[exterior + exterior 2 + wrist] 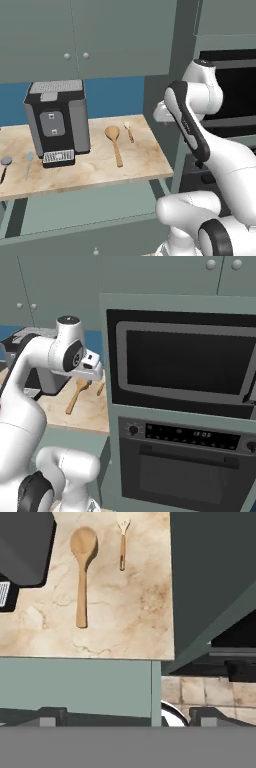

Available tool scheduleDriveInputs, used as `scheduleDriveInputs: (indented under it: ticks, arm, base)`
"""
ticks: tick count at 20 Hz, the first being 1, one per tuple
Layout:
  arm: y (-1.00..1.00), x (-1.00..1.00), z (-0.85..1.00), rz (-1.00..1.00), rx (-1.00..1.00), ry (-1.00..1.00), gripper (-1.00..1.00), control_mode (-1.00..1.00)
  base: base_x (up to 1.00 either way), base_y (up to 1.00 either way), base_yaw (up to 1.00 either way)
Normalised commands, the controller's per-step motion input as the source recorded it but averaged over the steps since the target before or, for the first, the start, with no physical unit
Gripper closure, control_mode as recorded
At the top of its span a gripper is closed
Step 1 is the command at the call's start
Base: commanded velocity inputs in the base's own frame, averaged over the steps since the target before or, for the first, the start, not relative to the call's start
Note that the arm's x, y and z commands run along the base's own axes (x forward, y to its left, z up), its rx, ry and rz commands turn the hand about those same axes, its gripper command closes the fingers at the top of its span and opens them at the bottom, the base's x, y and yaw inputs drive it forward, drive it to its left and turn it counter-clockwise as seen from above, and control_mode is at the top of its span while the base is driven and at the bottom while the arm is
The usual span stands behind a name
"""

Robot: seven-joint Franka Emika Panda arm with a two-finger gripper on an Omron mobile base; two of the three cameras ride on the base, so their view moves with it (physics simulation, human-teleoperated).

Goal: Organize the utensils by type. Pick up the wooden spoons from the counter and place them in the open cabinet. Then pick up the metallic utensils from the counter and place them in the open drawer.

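Note:
The large wooden spoon [114, 142] [81, 572] lies on the beige counter [90, 172], bowl toward the wall. The small wooden spoon [129, 131] [122, 546] lies just right of it. At the counter's left end lie two metallic utensils, a round-headed one [5, 162] and a pale blue spoon [29, 164]. My gripper [127, 718] hovers open and empty above the counter's front right corner, well short of the spoons. A grey-green drawer [90, 205] seems pulled out under the counter. The wall cabinet doors [75, 40] above look shut; the open cabinet is out of view.
A dark coffee machine [57, 120] stands on the counter between the wooden spoons and the metal utensils. A tall grey-green housing [115, 356] with a built-in microwave [180, 363] and an oven [185, 471] borders the counter's right end.

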Motion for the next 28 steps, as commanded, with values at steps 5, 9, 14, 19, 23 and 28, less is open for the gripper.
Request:
scheduleDriveInputs:
  ticks: [5, 9, 14, 19, 23, 28]
  arm:
    - [0.43, -0.04, -0.41, -0.05, 0.05, 0.12, -1.0, -1.0]
    - [0.5, 0.18, -0.38, -0.05, -0.04, 0.07, -1.0, -1.0]
    - [0.41, 0.22, -0.24, -0.01, -0.28, -0.02, -1.0, -1.0]
    - [0.36, 0.28, -0.24, 0.02, -0.25, -0.01, -1.0, -1.0]
    - [0.26, 0.26, -0.2, 0.12, -0.07, 0.0, -1.0, -1.0]
    - [0.02, 0.22, -0.23, 0.07, 0.0, 0.0, -1.0, -1.0]
  base:
    - [0.0, 0.0, 0.0]
    - [0.0, 0.0, 0.0]
    - [0.0, 0.0, 0.0]
    - [0.0, 0.0, 0.0]
    - [0.0, 0.0, 0.0]
    - [0.0, 0.0, 0.0]
